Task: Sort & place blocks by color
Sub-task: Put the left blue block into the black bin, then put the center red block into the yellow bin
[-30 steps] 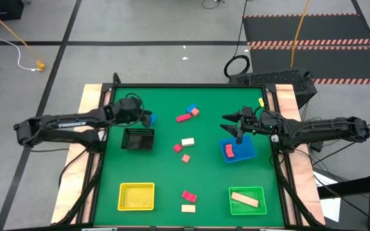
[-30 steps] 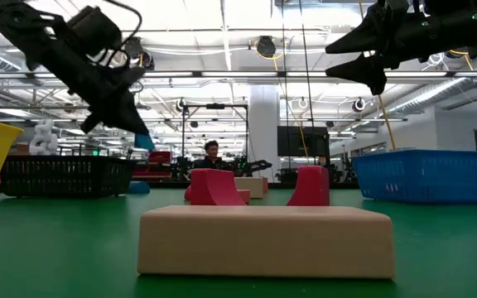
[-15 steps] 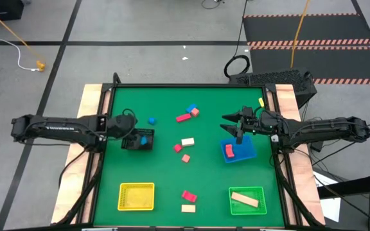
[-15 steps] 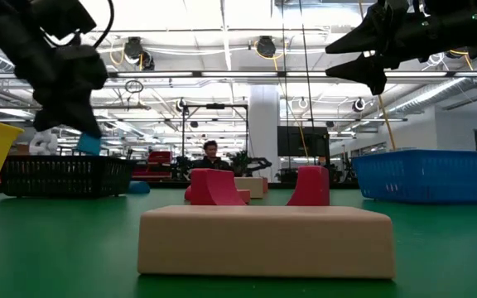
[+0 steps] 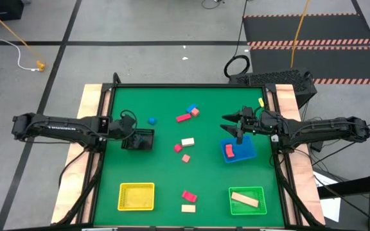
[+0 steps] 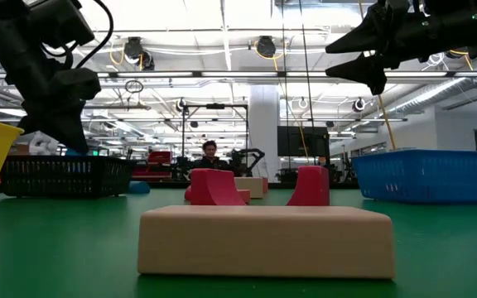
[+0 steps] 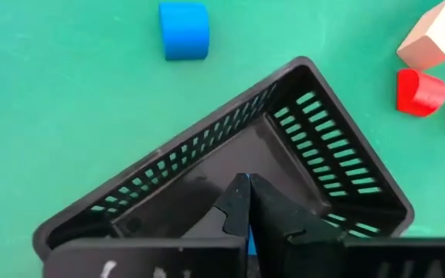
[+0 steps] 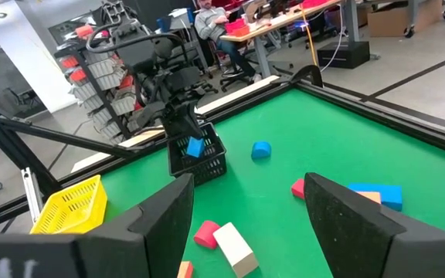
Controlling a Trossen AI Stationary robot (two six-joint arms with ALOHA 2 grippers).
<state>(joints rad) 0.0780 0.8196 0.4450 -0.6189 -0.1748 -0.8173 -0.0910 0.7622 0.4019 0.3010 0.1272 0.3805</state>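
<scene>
Black tray (image 5: 138, 139): left gripper (image 5: 131, 136) over it, fingers pinched on blue block (image 8: 195, 147). Blue tray (image 5: 239, 151): red block (image 5: 229, 150). Green tray (image 5: 246, 200): cream bar (image 5: 245, 199). Yellow tray (image 5: 137, 196): nothing visible. Loose blocks mid-table; blue round block (image 5: 151, 120) just beyond black tray. Arm lettering unreadable. Left gripper lower than half second ago. Right gripper (image 5: 232, 126) unmoved above blue tray, fingers apart.

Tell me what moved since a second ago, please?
The left gripper carried a blue block from beside the black tray to over it and lowered toward it, fingers shut on the block. The right gripper stayed open above the blue tray. The other blocks and trays did not move.
</scene>
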